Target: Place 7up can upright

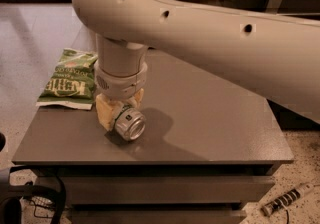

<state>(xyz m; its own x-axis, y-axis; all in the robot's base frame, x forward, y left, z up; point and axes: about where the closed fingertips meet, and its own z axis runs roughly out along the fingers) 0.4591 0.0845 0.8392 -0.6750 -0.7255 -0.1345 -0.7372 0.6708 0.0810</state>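
A green crisp bag [70, 79] lay flat at the left of the frame, on the far left corner of the grey table [215, 118], just beside the gripper but apart from it.

Right of the bag, at left of centre, the gripper [121, 111] pointed straight down from the wrist [121, 74]. Its yellowish pads [105, 112] reached the table surface. The jaws were clenched around the body of the 7up can [130, 123], one pad on the left flank of the can and the other behind it toward the upper right.

The 7up can lay on its side on the table, directly beneath the wrist. One silver end face was turned toward the lower right of the frame; the other end was hidden between the pads. Its long axis therefore ran roughly level with the table, from upper left to lower right, and crosswise to the downward line of the gripper.

Judgement: standing the can up called for turning this axis through about a quarter turn to vertical. The grasp was across the body, so the rotation would have to come from the wrist.

To the right, the table surface lay bare. The arm [225, 38] crossed above it toward the right edge of the frame.
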